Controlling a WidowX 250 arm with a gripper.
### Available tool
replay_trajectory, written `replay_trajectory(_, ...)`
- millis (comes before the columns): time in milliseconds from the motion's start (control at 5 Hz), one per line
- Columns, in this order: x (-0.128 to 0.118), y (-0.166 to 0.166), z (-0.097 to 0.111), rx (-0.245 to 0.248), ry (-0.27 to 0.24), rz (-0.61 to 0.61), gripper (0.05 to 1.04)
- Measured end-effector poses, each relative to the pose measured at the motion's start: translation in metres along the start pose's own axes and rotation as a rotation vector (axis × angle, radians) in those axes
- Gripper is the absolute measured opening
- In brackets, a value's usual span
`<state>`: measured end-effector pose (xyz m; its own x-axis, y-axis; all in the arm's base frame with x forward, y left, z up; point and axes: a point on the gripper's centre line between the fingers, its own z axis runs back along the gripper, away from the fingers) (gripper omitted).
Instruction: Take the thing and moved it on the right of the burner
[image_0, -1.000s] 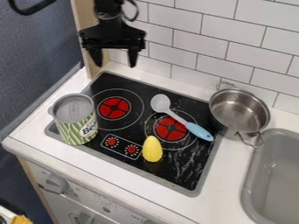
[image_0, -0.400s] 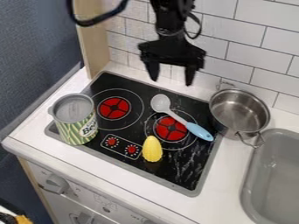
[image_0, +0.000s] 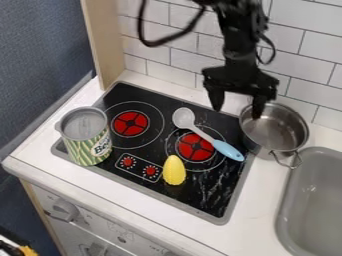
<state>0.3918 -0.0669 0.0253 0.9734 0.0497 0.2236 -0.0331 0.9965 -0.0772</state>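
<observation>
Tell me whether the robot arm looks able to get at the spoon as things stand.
Probably yes: the spoon lies uncovered on the stove, the open gripper hangs nearby, and the pot stands to one side.

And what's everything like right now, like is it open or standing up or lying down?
gripper: open, holding nothing
pot: upright, no lid
can: standing upright
spoon: lying across the right burner
left burner: uncovered
corn: on the stovetop, not held
</observation>
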Motion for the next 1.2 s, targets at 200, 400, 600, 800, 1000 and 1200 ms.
replay_trajectory(200, 0.0, -0.01, -0.009, 0.015, 0.018, -0.03, 0.999)
replay_trajectory(400, -0.003, -0.012, -0.019, 0.023, 0.045, -0.058, 0.97)
replay_trajectory(600, -0.005, -0.014, -0.031, 0.013, 0.094, -0.071, 0.693)
replay_trajectory(800, -0.005, -0.014, -0.036, 0.019, 0.109, -0.095, 0.386)
replay_trajectory(1000, -0.005, -0.014, -0.035, 0.007, 0.1, -0.091, 0.181)
replay_trajectory(1200, -0.006, -0.011, -0.03, -0.004, 0.091, -0.083, 0.085)
